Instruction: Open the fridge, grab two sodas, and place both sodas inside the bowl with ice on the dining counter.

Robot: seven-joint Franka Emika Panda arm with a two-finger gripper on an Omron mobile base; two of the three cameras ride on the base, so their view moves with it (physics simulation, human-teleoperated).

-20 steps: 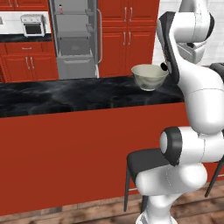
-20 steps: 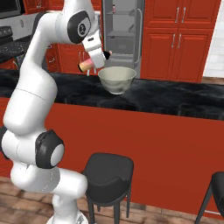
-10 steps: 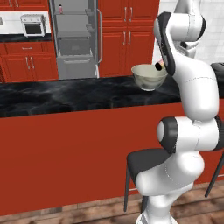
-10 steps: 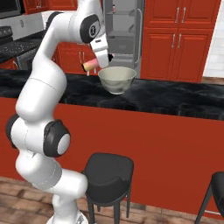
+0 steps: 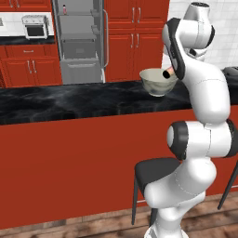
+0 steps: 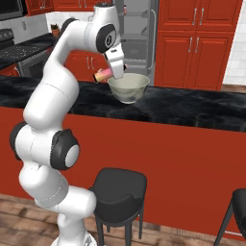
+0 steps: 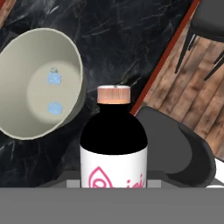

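Note:
My gripper (image 6: 114, 73) is shut on a soda (image 6: 102, 75), a small pink-to-orange bottle held on its side just left of the bowl's rim. In the left base view the soda (image 5: 166, 72) shows at the bowl's right rim, held by the gripper (image 5: 170, 72). The pale greenish bowl (image 6: 128, 87) (image 5: 158, 82) stands on the black marble dining counter (image 6: 192, 108) (image 5: 69, 102). In the hand view the soda (image 7: 113, 140) rises between the fingers, with the bowl (image 7: 17, 65) up to the left holding ice cubes (image 7: 54, 78). The fridge (image 5: 79, 42) stands open behind the counter.
A small bottle (image 5: 64, 9) stands on the fridge's top shelf. Red cabinets (image 5: 135, 42) line the back wall, with a white toaster oven (image 5: 35, 26) at the left. Black stools (image 6: 117, 185) (image 5: 158, 172) stand against the counter's red front, close to the arm.
The arm has swung its upper links and carried the soda a little closer to the bowl's rim. The bowl has not moved. The gripper stays shut on the bottle.

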